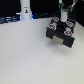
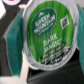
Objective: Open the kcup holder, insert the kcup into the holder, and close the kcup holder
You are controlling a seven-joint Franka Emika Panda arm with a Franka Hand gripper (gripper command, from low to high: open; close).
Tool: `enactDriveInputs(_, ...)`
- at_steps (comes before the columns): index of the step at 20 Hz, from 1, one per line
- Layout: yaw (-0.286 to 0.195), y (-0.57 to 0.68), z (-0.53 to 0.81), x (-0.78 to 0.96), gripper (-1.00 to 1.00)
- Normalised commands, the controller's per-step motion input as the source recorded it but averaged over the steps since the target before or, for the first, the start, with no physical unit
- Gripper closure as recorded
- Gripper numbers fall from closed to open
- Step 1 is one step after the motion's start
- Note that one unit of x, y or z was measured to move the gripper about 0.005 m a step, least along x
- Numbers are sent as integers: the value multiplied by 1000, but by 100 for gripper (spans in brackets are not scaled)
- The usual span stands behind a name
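The pale worktop [image 1: 30, 55] lies bare across most of the exterior view, with wide open room at that view's left and along its near side. The crowded part is the far right corner, where the kcup holder [image 1: 61, 36] sits near the worktop's back edge. A tall white bottle-shaped post [image 1: 25, 11] stands well apart from it, toward the exterior view's left, at the back.

The kcup holder is a black boxy unit. Part of it juts forward toward the open worktop, but the picture is too blurred to tell whether a drawer stands drawn out. Small pale and reddish spots on its upper face look like pod lids [image 1: 55, 22]; their number cannot be told.

The arm comes down from above over the holder, and the pincer [image 1: 65, 18] hangs just over the unit's top. In the wrist view the kcup [image 2: 49, 34] fills the frame: a round green foil lid with a white rim, printed "Green Mountain" and "Dark Magic", held tilted. Teal finger pads [image 2: 17, 31] press at its sides, so the pincer is clamped on the kcup. Beneath it shows the black of the holder [image 2: 47, 77].
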Motion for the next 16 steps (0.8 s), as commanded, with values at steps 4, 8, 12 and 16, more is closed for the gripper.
enactDriveInputs(4,49,241,-234,0,100)
enactDriveInputs(8,23,23,-52,43,100)
enactDriveInputs(12,19,0,-162,136,100)
enactDriveInputs(16,20,90,-306,125,100)
